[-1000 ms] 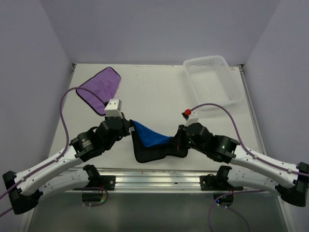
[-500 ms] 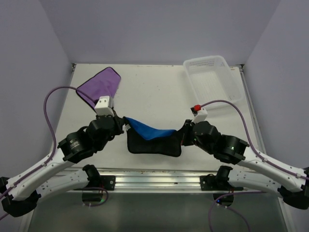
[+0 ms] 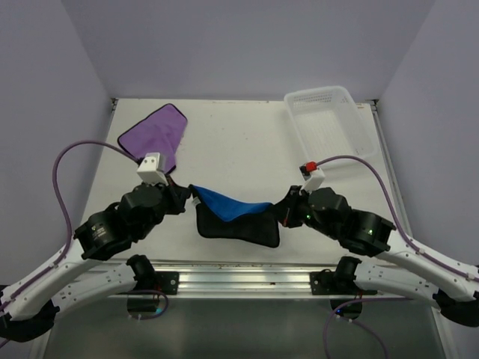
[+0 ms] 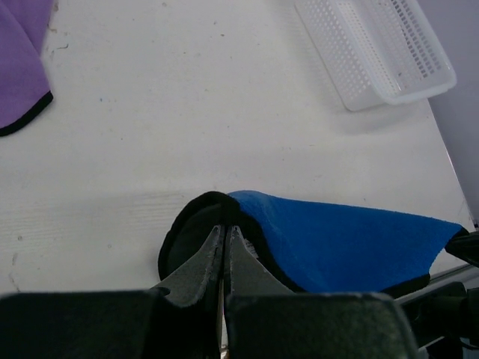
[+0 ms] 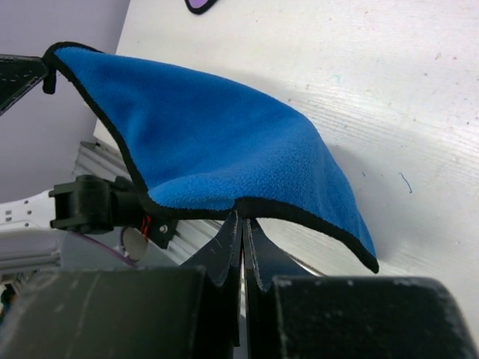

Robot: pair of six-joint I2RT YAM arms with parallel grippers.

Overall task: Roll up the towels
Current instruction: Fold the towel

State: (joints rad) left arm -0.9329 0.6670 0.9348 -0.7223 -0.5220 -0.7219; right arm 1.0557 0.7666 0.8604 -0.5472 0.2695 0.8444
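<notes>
Your right gripper has its fingers pressed together on the black hem of the blue towel, at its near edge. The towel is up off the table, tented and sloping up to a far corner at top left. A dark part at the frame edge meets it there. The right-hand corner hangs low. You only get a sliver of the purple towel at the top edge. Under the blue one, on the left, there's a rail with a black clamp.
</notes>
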